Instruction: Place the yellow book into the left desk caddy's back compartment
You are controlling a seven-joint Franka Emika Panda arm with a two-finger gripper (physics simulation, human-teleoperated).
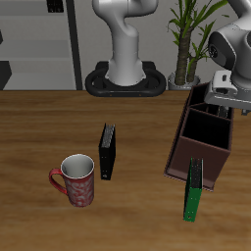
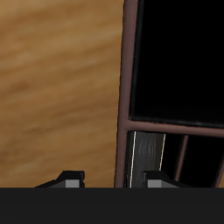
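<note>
Wrist: yellow book (image 2: 145, 156) in left desk caddy (image 2: 123, 96).

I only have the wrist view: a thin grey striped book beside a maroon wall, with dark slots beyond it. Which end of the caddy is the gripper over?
Observer: The gripper hangs over the end of the long maroon-brown open-topped desk caddy that lies farthest from the table's front edge.
Operator: Is anything at the caddy's other end?
Observer: Yes, a thin green book stands on edge right at the front end. I cannot tell whether it touches the caddy.
Operator: Is there anything else on the table?
Observer: An upright black book and a red ceramic mug stand together, well apart from the caddy.
</note>
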